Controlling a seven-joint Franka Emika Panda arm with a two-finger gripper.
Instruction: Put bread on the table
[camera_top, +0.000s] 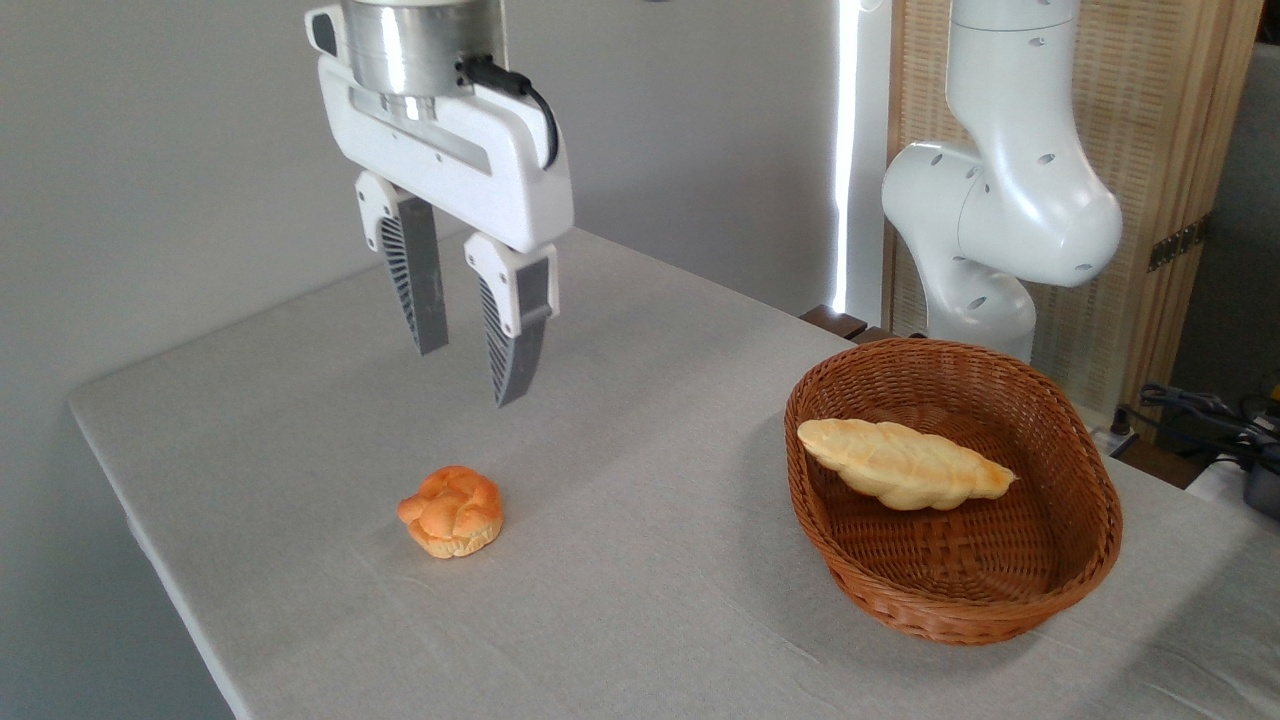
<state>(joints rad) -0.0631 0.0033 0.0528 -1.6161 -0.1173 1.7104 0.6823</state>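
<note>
The bread (451, 511), a small orange-golden knotted bun, lies on the grey-clothed table (620, 600) left of centre. My gripper (472, 375) hangs well above it, a little behind, with its two ribbed fingers (421, 283) apart and pointing down. Nothing is between the fingers, and the bun is not touched.
A brown oval wicker basket (1085, 560) stands at the right with a pale-yellow braided loaf (905, 464) inside. The arm's white base (1000, 200) rises behind the basket. The table's left edge runs well away from the bun's side.
</note>
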